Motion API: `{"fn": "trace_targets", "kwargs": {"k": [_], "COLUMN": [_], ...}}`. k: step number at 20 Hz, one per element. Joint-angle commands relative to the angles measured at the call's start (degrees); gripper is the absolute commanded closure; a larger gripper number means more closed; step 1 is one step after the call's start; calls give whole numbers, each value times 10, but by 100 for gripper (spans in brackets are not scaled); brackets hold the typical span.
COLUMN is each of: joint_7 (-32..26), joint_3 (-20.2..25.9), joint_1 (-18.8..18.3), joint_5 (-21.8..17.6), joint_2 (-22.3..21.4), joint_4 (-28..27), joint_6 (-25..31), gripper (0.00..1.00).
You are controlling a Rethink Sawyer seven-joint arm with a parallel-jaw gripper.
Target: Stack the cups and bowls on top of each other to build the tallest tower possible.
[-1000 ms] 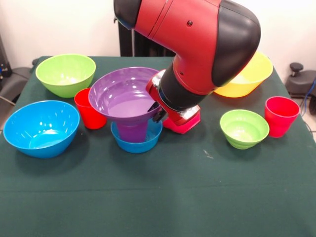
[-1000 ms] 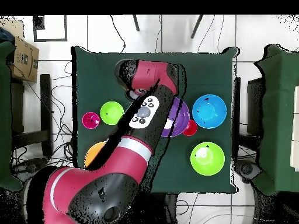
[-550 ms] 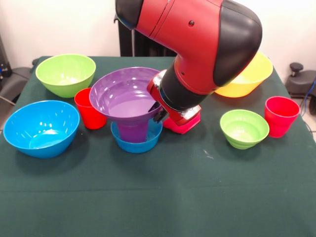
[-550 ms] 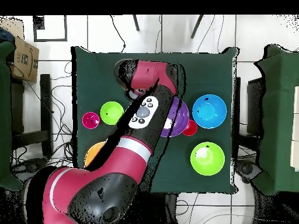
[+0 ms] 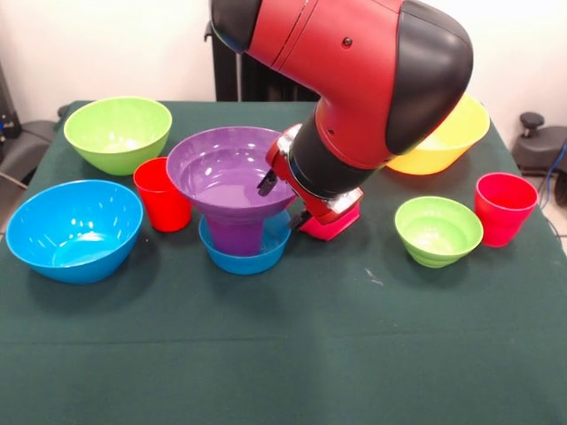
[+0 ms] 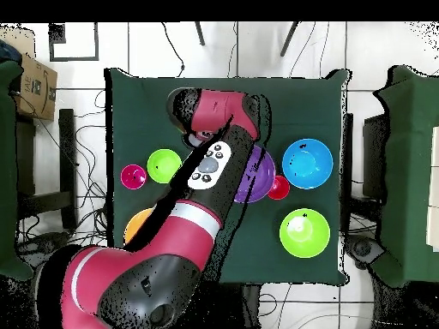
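A tower stands mid-table: the small blue bowl holds the purple cup, and the large purple bowl rests level on that cup. My gripper is at this bowl's right rim and open, with one dark finger inside the bowl and the other outside it. In the overhead view the arm hides the gripper. One red cup stands just left of the tower. The other red cup is at the far right.
A large blue bowl and a large lime bowl sit at the left. A small lime bowl and a yellow bowl are at the right. A red-pink bowl lies behind the gripper.
The purple bowl has gone from tilted to level on the purple cup and shifted slightly right. The gripper's fingers have spread apart around its rim, letting it go.
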Motion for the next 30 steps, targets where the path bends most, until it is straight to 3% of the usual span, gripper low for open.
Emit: {"fn": "trace_targets", "kwargs": {"k": [1,13,30], "joint_7": [119,105,88], "joint_3": [46,53,46], "joint_1": [11,8,8], "joint_5": [7,9,4], "joint_2": [-20,-26,-56], "joint_4": [39,48,29], "joint_6": [-39,-31,48], "gripper": [0,0,0]}}
